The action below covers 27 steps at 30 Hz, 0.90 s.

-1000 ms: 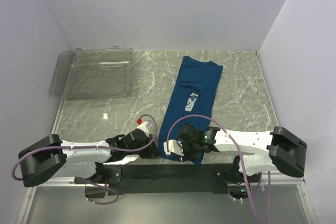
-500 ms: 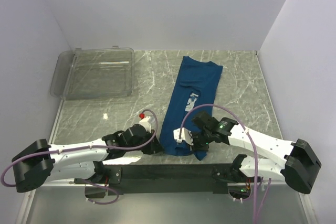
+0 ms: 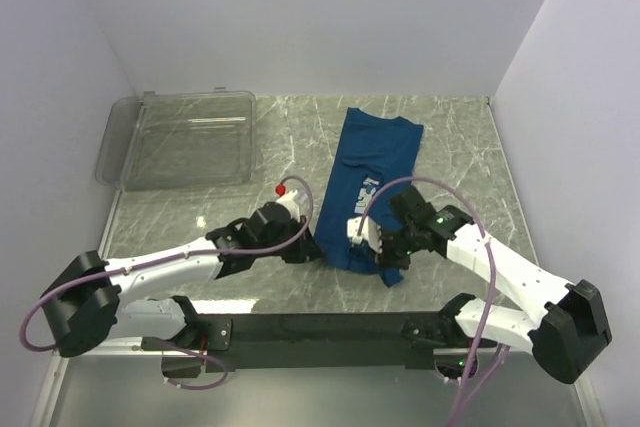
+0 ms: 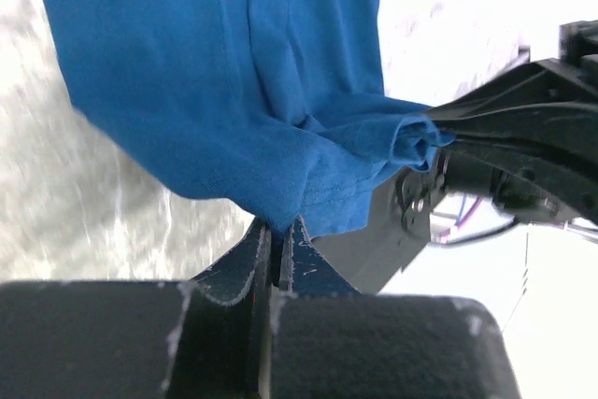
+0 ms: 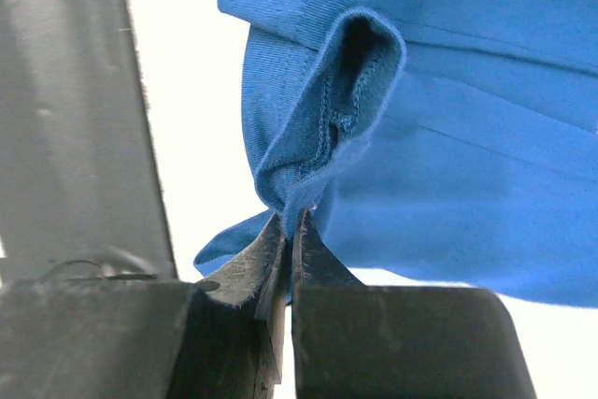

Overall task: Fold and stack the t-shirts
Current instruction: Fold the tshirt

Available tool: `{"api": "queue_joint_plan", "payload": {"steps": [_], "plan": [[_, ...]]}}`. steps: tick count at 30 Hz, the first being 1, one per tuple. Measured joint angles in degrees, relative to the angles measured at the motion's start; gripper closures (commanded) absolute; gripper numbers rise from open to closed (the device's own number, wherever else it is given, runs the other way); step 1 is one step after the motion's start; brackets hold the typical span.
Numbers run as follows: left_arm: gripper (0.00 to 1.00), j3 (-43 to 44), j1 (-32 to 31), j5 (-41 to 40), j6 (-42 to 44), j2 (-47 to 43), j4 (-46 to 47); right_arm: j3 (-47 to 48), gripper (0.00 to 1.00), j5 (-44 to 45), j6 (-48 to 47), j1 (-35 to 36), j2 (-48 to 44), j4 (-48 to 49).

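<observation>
A dark blue t-shirt [image 3: 372,162], folded lengthwise into a long strip with a pale print showing, lies on the marble table right of centre. My left gripper [image 3: 312,247] is shut on the near left corner of its hem [image 4: 280,203]. My right gripper [image 3: 372,255] is shut on the near right corner [image 5: 294,184]. Both hold the near end of the t-shirt lifted off the table and folded toward the far end. In the left wrist view the right gripper [image 4: 523,147] shows beside the bunched cloth.
A clear plastic bin [image 3: 180,137] sits at the table's far left. The black rail [image 3: 320,327] with the arm bases runs along the near edge. White walls close in the table on three sides.
Both grippers have moved away from the near edge toward the table's middle, carrying the t-shirt's near hem up and forward over the cloth.
</observation>
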Motion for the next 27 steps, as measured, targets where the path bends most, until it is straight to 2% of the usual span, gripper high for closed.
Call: {"api": "queue_joint_plan", "payload": {"steps": [4,13,27], "plan": [[1.00,4.63,3.23,1.53,1.92,4.70,-1.05,3.91,1.00,-0.35,-2.36,-5.38,2.99,-1.44],[1.00,17.18,9.94,4.79,6.05,19.02,-2.45,15.52,1.00,-1.57,-8.44,-14.95,16.90,-5.14],[1.00,36.74,15.91,7.23,9.81,36.24,-6.43,30.56,1.00,-2.73,-11.98,-22.16,31.71,-8.35]]}}
